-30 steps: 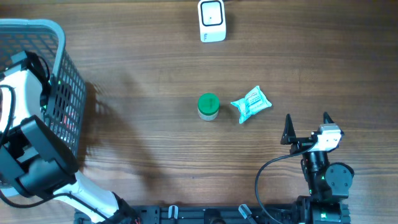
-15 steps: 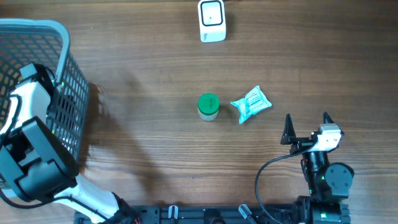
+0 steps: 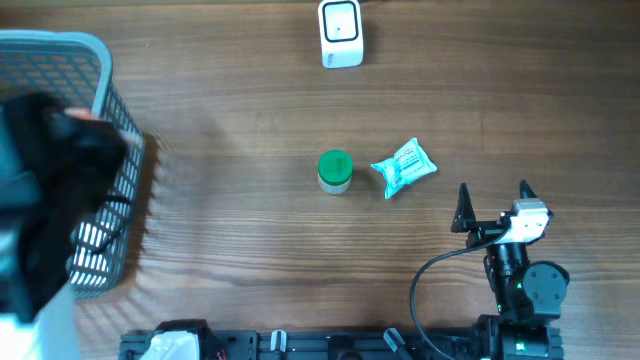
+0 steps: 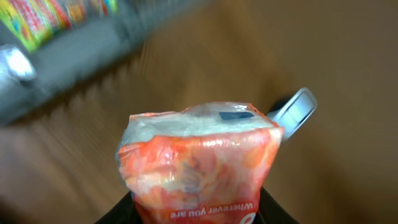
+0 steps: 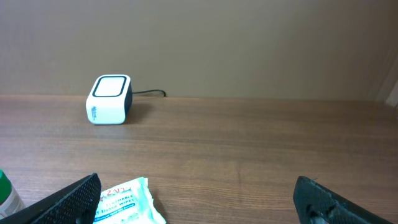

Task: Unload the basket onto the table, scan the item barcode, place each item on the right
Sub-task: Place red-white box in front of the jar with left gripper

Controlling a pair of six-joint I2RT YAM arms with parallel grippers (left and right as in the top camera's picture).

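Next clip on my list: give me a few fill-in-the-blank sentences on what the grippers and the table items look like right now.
The left gripper grips an ___ pouch.
The right gripper stands ___, holding nothing.
Beside the wipes packet stands a ___ jar.
Missing words: orange; open; green.

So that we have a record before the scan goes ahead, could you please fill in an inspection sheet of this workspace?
Surface: brown wooden table, no spills seen.
Job's things: white box-shaped barcode scanner at the far edge; orange plastic packet held up in the left gripper.
Clutter: green-lidded round jar and teal-and-white wipes pack, side by side, apart; grey mesh basket at the left.
Grippers: left gripper shut on the orange packet, its arm blurred overhead; right gripper open, empty.
Cables: black cable looping by the right arm; thin black lead behind the scanner.
Surroundings: plain beige wall.
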